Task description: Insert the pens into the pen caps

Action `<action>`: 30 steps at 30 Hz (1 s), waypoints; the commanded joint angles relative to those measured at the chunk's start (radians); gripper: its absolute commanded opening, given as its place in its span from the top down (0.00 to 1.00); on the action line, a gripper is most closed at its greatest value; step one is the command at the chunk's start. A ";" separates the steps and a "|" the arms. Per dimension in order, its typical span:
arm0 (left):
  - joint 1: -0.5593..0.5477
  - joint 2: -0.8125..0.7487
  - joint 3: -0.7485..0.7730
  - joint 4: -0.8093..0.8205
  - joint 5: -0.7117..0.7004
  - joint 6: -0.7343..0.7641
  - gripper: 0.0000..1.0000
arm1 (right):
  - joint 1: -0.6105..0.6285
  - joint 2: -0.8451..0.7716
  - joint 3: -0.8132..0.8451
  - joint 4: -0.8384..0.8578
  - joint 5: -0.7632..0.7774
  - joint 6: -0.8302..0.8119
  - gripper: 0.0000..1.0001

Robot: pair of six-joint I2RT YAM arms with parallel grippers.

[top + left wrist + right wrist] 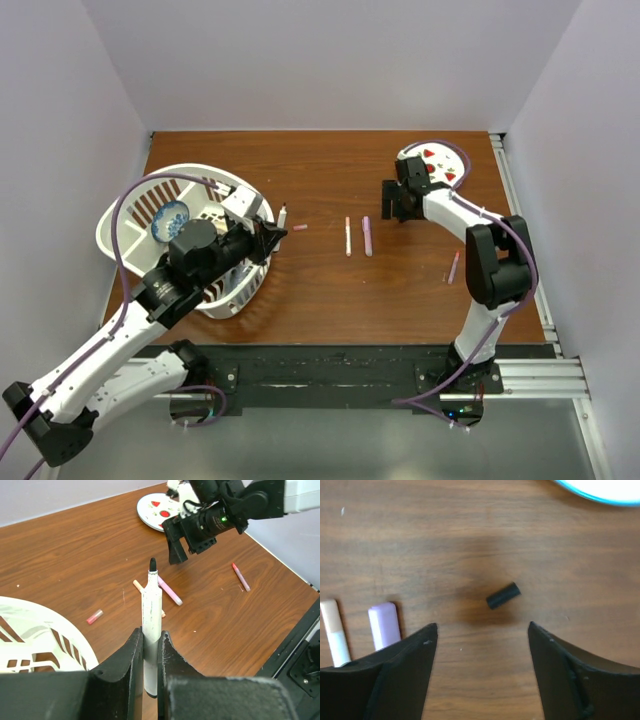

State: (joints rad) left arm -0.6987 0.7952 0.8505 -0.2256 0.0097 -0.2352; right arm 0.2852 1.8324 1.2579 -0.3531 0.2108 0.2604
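My left gripper (150, 632) is shut on a white pen (150, 610) whose bare black tip points up and away; from above the pen (282, 215) sits beside the basket. A small black pen cap (503, 595) lies on the wood just ahead of my open right gripper (482, 626), with nothing between the fingers. A pink cap (300, 228) lies near the held pen. A white pen with a peach end (348, 237) and a lilac pen (367, 236) lie side by side mid-table. A pink pen (453, 267) lies at the right.
A white slatted basket (130, 200) holding a blue-patterned bowl (169, 220) stands at the left under my left arm. A round white plate with red spots (445, 165) sits at the back right behind my right gripper (393, 205). White walls enclose the table.
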 commanded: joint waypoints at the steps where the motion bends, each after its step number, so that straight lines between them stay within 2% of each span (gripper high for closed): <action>1: 0.005 -0.034 -0.013 0.011 -0.014 0.039 1.00 | -0.014 0.039 0.096 -0.027 -0.174 -0.254 0.19; 6: 0.004 -0.031 -0.018 0.011 0.022 0.039 1.00 | -0.052 0.103 0.164 -0.066 -0.152 -0.348 0.14; 11: 0.004 -0.040 -0.016 0.012 0.021 0.037 1.00 | -0.092 0.160 0.207 -0.095 -0.296 -0.389 0.15; 15: 0.005 -0.045 -0.021 0.015 0.015 0.037 1.00 | -0.110 0.195 0.227 -0.106 -0.347 -0.403 0.17; 24: 0.005 -0.045 -0.021 0.017 0.006 0.034 1.00 | -0.115 0.188 0.222 -0.116 -0.361 -0.366 0.29; 30: 0.005 -0.042 -0.022 0.019 0.004 0.034 1.00 | -0.116 0.133 0.158 -0.109 -0.358 -0.300 0.36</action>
State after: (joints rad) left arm -0.6960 0.7624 0.8356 -0.2279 0.0204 -0.2165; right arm 0.1699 2.0365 1.4475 -0.4549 -0.1242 -0.0925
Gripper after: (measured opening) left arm 0.132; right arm 0.660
